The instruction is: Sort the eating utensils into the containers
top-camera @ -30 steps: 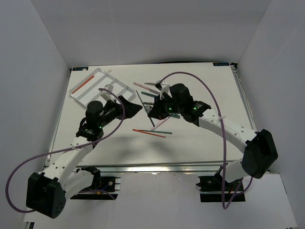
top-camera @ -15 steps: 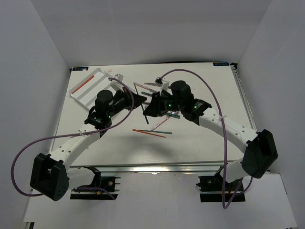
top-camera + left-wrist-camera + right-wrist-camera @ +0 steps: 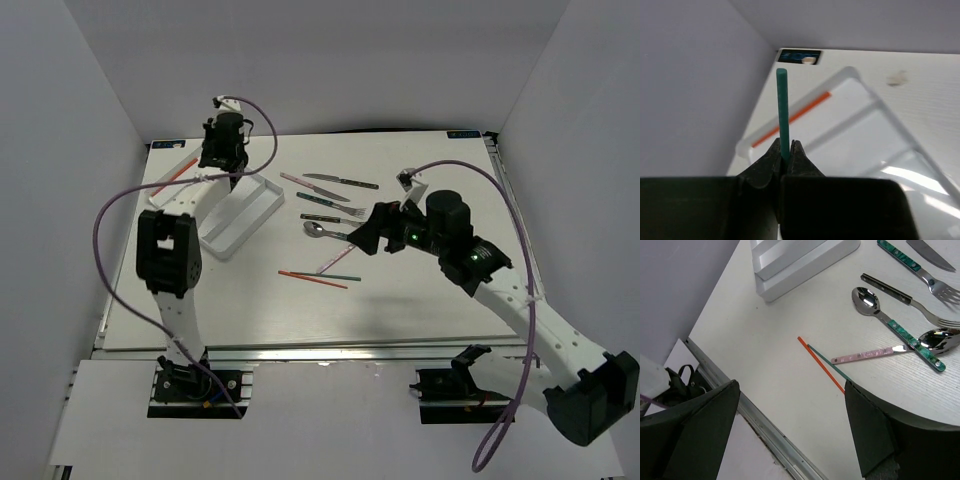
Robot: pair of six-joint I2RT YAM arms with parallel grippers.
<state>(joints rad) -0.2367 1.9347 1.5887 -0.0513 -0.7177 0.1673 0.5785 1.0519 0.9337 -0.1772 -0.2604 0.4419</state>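
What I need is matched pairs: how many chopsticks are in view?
4. A teal chopstick in the left claw; an orange chopstick lying in the tray; a second orange chopstick and second teal chopstick close together on the table. More may be hidden.

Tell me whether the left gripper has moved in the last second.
Yes. The left gripper, shut on a teal chopstick, went from the tray's right side to its far end.

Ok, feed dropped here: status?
Left gripper shut on thin teal chopstick over flat white plastic tray, orange chopstick already inside. Right gripper open, empty. Nothing blocking.
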